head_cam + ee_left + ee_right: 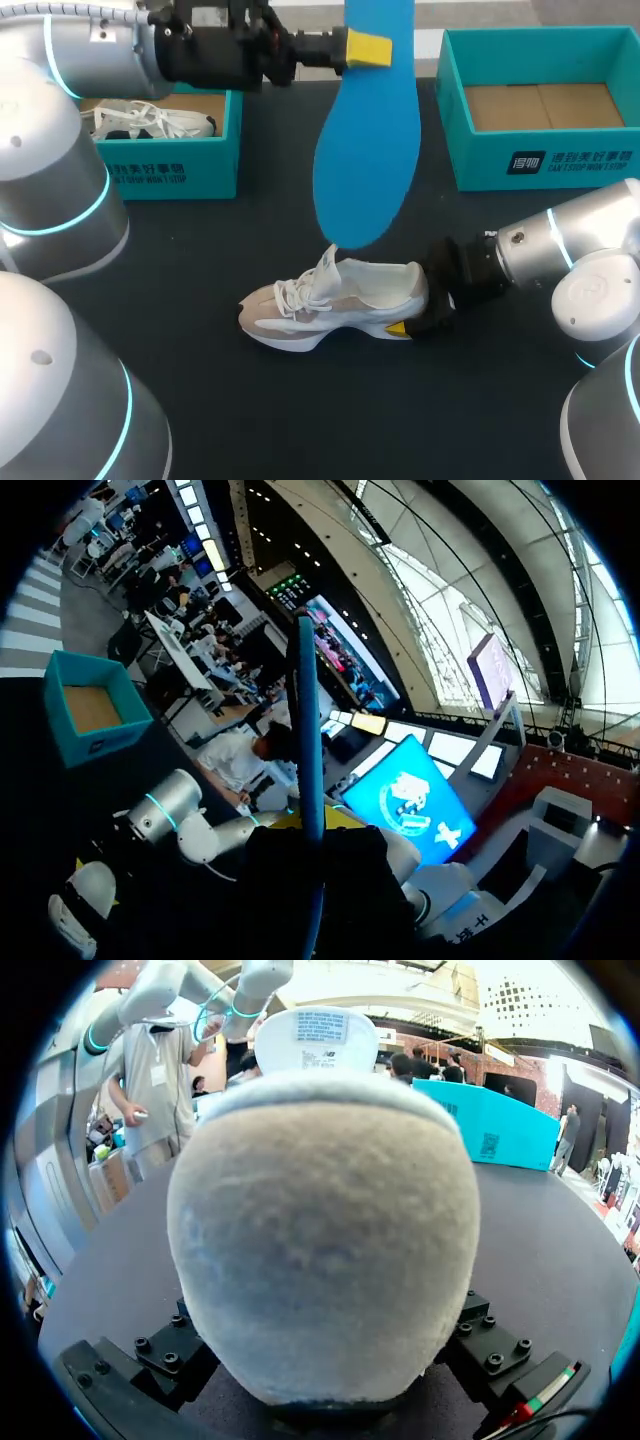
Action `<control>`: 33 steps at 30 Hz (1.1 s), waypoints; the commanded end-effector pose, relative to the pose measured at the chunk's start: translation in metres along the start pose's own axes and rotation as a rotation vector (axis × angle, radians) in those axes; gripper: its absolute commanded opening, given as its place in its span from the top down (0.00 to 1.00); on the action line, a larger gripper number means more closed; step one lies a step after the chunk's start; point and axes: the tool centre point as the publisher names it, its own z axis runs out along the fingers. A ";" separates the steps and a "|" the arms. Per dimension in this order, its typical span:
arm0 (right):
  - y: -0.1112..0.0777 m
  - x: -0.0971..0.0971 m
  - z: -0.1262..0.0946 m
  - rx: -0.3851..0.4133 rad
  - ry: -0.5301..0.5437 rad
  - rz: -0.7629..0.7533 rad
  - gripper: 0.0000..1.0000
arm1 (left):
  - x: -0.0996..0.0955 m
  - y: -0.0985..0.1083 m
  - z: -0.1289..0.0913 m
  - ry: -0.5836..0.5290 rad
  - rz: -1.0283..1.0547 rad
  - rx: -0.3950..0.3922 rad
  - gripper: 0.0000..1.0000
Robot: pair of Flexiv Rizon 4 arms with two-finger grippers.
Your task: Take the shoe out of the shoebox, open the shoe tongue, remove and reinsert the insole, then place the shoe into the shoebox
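A blue insole (366, 150) hangs upright above the table's middle, its lower end just over the shoe's tongue. My left gripper (368, 48) is shut on its upper part; in the left wrist view the insole (308, 750) stands edge-on between the fingers. The white and beige shoe (335, 300) lies on the black table, toe to the left. My right gripper (425, 305) is closed around its heel, and that heel (320, 1250) fills the right wrist view between the fingers.
A teal shoebox (190, 165) at the back left holds another white shoe (150, 122). A second teal box (545, 165) at the back right shows only its cardboard floor. Bare black table lies in front of the shoe.
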 end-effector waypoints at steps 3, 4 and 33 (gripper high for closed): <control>-0.003 -0.001 0.006 0.002 -0.002 0.000 1.00 | -0.007 0.011 -0.004 -0.001 -0.035 0.017 1.00; -0.003 -0.001 0.006 0.002 -0.002 0.000 1.00 | -0.007 0.012 -0.004 0.007 -0.047 0.024 1.00; -0.003 -0.001 0.006 0.002 -0.002 0.000 0.86 | -0.004 0.018 -0.002 0.034 -0.059 0.007 1.00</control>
